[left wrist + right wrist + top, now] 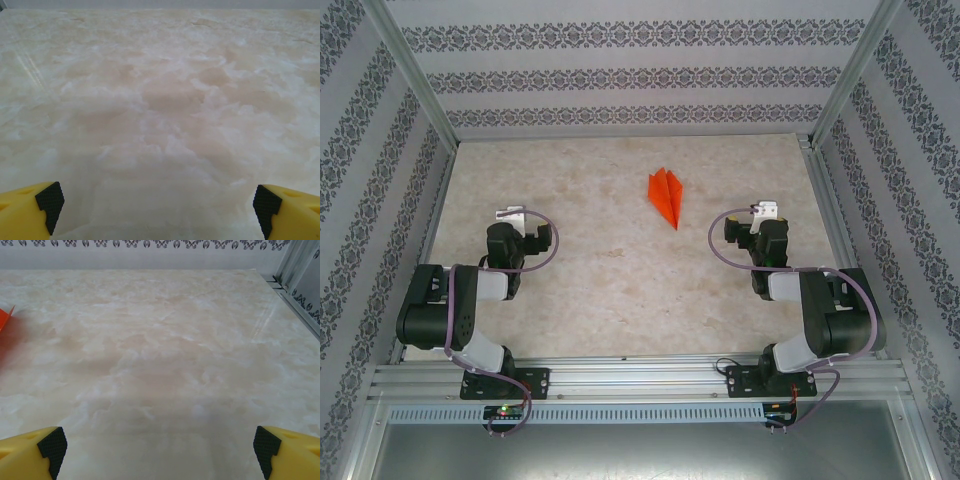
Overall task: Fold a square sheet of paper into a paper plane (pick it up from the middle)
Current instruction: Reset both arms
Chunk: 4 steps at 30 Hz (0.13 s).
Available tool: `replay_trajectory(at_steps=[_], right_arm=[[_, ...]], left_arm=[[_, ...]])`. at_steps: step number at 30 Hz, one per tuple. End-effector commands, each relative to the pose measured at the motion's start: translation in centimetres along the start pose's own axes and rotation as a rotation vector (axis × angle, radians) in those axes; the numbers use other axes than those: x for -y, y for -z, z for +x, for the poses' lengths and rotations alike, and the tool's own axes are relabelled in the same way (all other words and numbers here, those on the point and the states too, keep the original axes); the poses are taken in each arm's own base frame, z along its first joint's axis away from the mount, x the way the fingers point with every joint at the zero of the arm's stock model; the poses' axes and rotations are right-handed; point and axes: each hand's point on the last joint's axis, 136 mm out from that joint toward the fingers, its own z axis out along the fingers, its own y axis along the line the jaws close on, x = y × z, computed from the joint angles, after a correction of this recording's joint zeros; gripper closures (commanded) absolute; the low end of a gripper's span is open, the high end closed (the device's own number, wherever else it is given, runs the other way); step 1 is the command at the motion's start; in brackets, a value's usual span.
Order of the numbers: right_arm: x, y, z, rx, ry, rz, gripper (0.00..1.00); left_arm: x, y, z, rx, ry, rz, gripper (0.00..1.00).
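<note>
Scanning from the left: patterned wall panel, then the pale marbled table inside its aluminium frame. Left arm bent at the elbow near the near-left corner, left gripper pointing toward the far wall, low over the tabletop. From the left wrist camera, jaws spread wide: yellow fingers with black pads at the two bottom corners, bare marbled surface between and ahead of them, gripping nothing.

Further right, just past the table's middle and toward the far side: the paper plane, bright orange-red, lying flat on the tabletop. Narrow dart shape with a centre crease, pointed nose aimed at the near edge and slightly right, wider tail toward the far wall. Apart from both grippers, somewhat nearer the right one.

Right again: right gripper, level with the left one and likewise pointing at the far wall, right arm bent behind it. From the right wrist camera, jaws equally wide, yellow fingers at the bottom corners, open tabletop between them, holding nothing. At that view's left edge, a small orange corner of the paper plane, with a faint reddish tint on the surface beside it.
</note>
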Motion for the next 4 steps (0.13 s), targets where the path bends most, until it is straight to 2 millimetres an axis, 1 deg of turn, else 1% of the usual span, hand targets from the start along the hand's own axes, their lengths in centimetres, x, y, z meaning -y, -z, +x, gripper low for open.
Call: replay_trajectory(at_steps=[1, 4], right_arm=[[-0.1, -0.17, -1.16, 0.042, -0.008, -0.014, 0.02], [-0.32, 0.03, -1.22, 0.052, -0.003, -0.028, 0.02]], left_arm=[[0.72, -0.35, -0.46, 0.004, -0.027, 0.029, 0.0], [0.75, -0.31, -0.43, 0.005, -0.027, 0.03, 0.0]])
